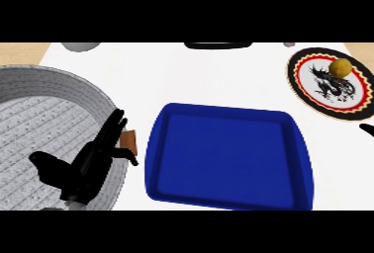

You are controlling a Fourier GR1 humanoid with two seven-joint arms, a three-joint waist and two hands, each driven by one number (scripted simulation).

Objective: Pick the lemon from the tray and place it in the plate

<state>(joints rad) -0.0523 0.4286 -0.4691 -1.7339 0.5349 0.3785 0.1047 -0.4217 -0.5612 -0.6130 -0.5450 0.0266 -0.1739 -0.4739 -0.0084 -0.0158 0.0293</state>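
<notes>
So the biggest thing here is the grey basket (44,113) filling the left side of the frame, woven-looking, ribbed texture, thick round wall. Next is the blue tray (228,158) in the lower middle, smooth glossy plastic, rounded corners, raised lip, and nothing in it that I can see. Then the plate (330,82) at the upper right, round with a black rim, a red-and-yellow band and a dark dragon-ish print on white. The lemon (341,67) already sits on it, small, yellow, a bit dimpled, toward the plate's upper edge. My left hand (87,165) rests over the basket's wall at lower left, fingers and thumb closed around a small brown object. Of my right hand (366,129) only a black sliver pokes in at the right edge, so I can't tell its state. Looks like the placing is done to me; best move now is backing off without nudging the plate.
</notes>
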